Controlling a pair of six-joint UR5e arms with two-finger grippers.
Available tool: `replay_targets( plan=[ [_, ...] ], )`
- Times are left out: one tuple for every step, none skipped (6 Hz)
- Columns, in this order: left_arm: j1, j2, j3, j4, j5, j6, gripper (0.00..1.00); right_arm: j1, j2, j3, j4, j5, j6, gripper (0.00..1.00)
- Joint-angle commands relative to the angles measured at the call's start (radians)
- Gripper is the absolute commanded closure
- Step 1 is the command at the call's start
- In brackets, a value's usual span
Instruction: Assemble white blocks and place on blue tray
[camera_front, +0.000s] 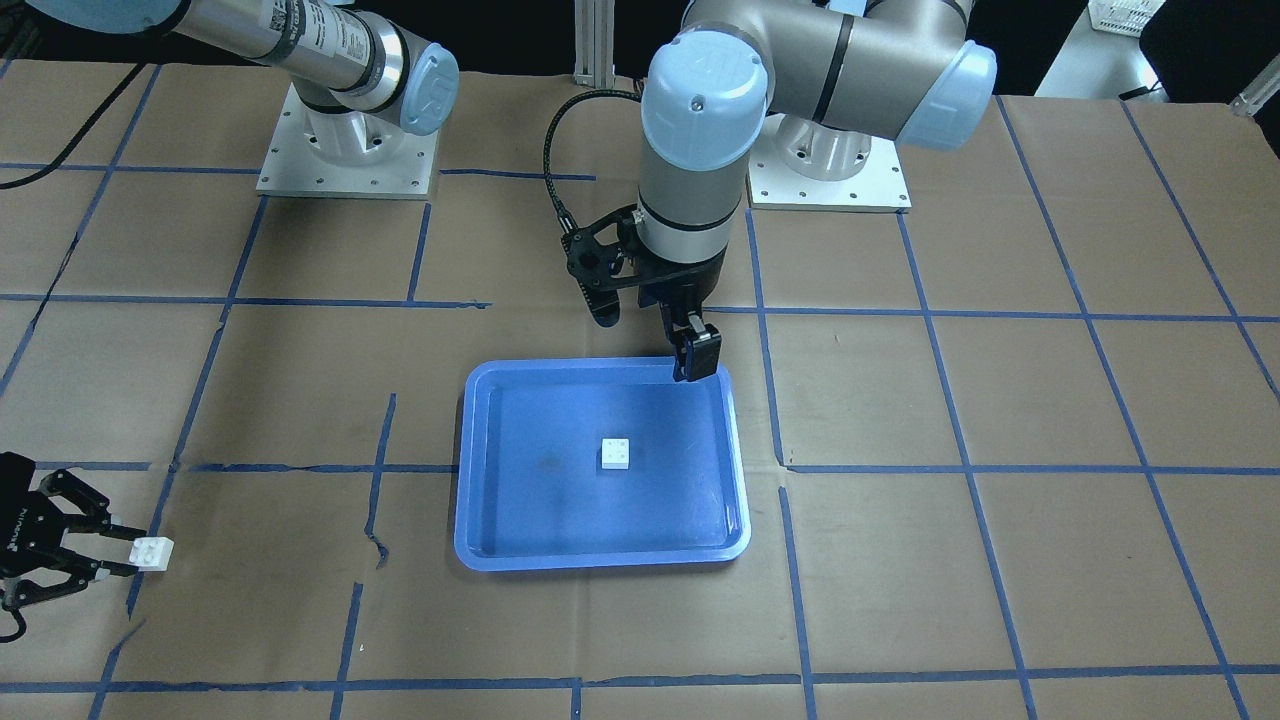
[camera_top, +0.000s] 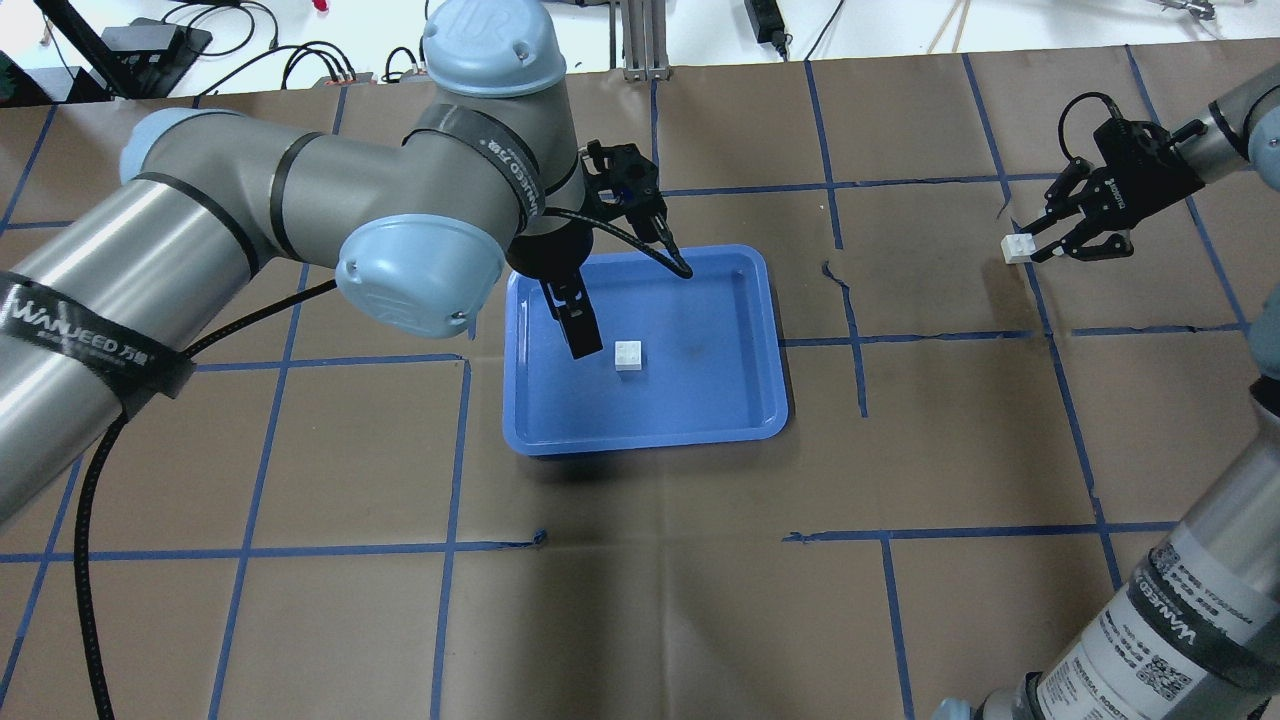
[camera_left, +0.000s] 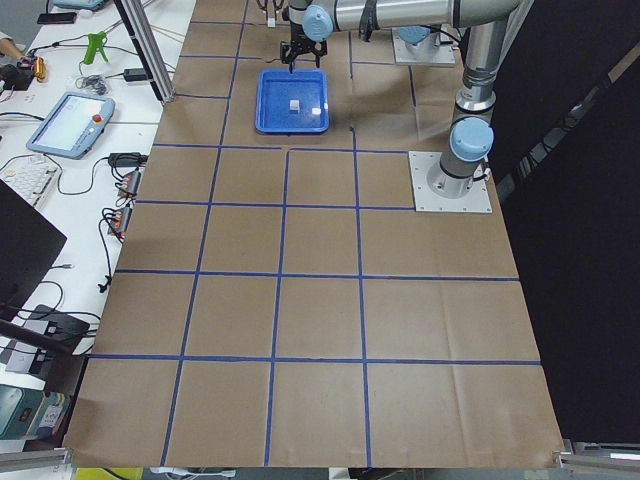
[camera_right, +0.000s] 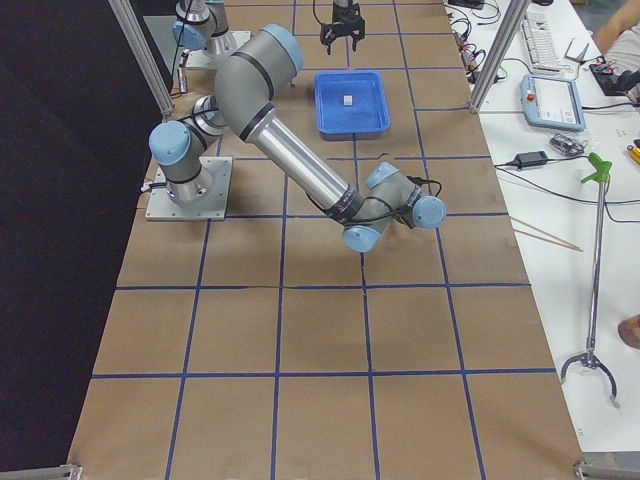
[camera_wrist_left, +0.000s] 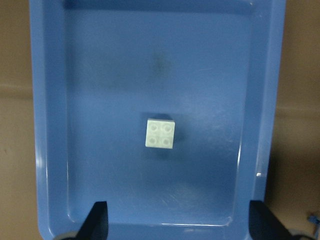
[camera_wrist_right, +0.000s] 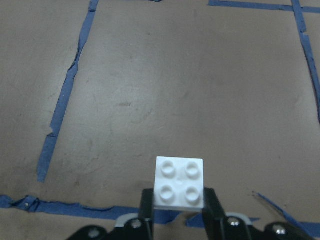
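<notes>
While right hand (camera_wrist_right: 178, 202) pinches block (camera_wrist_right: 180, 182), other block (camera_wrist_left: 160, 133) lies in tray (camera_wrist_left: 100, 100).

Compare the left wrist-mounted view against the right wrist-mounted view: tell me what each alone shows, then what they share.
Left wrist only: the shallow blue plastic tray, with one small white studded plastic brick lying loose on its floor, and the left end effector open. Right wrist only: a second white studded brick clamped in the right end effector, over blue tape lines. Both: a four-stud white brick, studs toward the camera, and brown paper table covering.
</notes>
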Motion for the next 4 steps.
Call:
replay_targets(
  plan=[
    [0.029,0.056,0.008,-0.02,0.0,-0.508,0.02,0.031,-0.089,0.008,0.037,-0.002,0.025,0.7],
    [0.091,0.128,0.02,-0.048,-0.002,-0.617,0.01,0.075,-0.131,0.011,0.082,-0.004,0.022,0.7],
    [0.113,0.163,0.032,-0.159,-0.005,-0.674,0.01,0.126,-0.164,0.04,0.084,-0.001,0.024,0.7],
    [0.122,0.176,0.036,-0.177,-0.002,-0.749,0.01,0.163,-0.216,0.107,0.081,0.019,0.027,0.7]
  ],
)
